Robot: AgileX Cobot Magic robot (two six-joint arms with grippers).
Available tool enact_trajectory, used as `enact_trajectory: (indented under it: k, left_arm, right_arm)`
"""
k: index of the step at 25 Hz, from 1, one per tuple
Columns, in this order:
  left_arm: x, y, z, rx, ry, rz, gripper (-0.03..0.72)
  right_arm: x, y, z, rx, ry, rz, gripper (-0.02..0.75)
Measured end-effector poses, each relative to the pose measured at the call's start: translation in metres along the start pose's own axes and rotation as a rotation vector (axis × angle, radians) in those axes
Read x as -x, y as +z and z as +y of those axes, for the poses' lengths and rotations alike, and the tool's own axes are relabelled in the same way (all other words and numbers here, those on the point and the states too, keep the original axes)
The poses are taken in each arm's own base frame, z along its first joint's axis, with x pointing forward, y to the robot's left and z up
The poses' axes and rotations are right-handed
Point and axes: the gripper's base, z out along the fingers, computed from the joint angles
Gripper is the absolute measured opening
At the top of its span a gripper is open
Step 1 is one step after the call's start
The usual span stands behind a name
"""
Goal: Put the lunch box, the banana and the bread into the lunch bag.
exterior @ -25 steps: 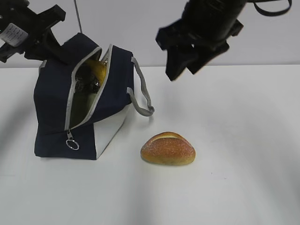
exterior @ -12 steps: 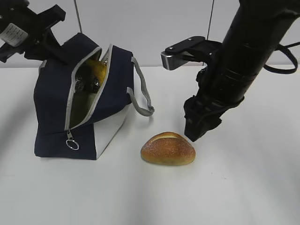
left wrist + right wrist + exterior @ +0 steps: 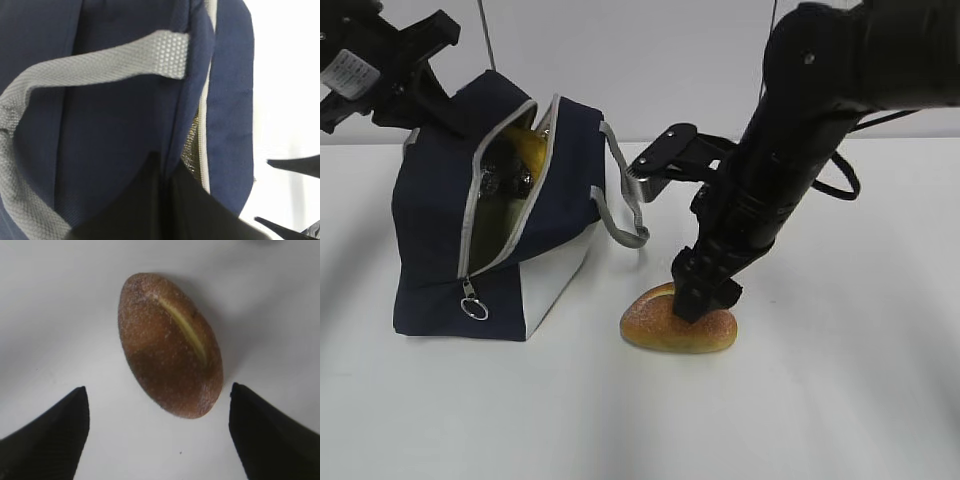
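Bread [image 3: 170,343] lies between your right gripper's [image 3: 159,432] wide-spread, empty fingers [image 3: 50,437], while your left gripper [image 3: 165,210] pinches the lunch bag [image 3: 440,230] edge, closed.

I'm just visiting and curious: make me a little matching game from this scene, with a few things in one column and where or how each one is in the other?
Things:
1. bread
2. banana
3. lunch bag
4. right gripper

States:
A. unzipped, on the table's left side
B. open, above the roll
C. yellow, inside the bag
D. lying on the white table

Pairs: 1-D, 2-C, 3-A, 4-B
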Motion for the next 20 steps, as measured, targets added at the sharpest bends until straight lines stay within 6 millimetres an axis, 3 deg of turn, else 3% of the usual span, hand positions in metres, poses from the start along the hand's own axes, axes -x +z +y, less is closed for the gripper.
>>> enact_trajectory:
  k: [7, 10, 16, 20]
  left_arm:
    - [0.000, 0.000, 0.000, 0.000, 0.000, 0.000, -0.003]
    - [0.000, 0.000, 0.000, 0.000, 0.000, 0.000, -0.003]
    - [0.000, 0.000, 0.000, 0.000, 0.000, -0.001, -0.003]
    - [0.000, 0.000, 0.000, 0.000, 0.000, -0.002, -0.003]
  right_arm:
    - [0.001, 0.047, -0.010, 0.004, -0.084, 0.021, 0.644]
    - [-0.001, 0.063, -0.012, 0.014, -0.110, 0.038, 0.594]
    - [0.004, 0.061, -0.015, 0.036, -0.124, 0.052, 0.357]
    - [0.011, 0.051, -0.016, 0.074, -0.131, 0.075, 0.302]
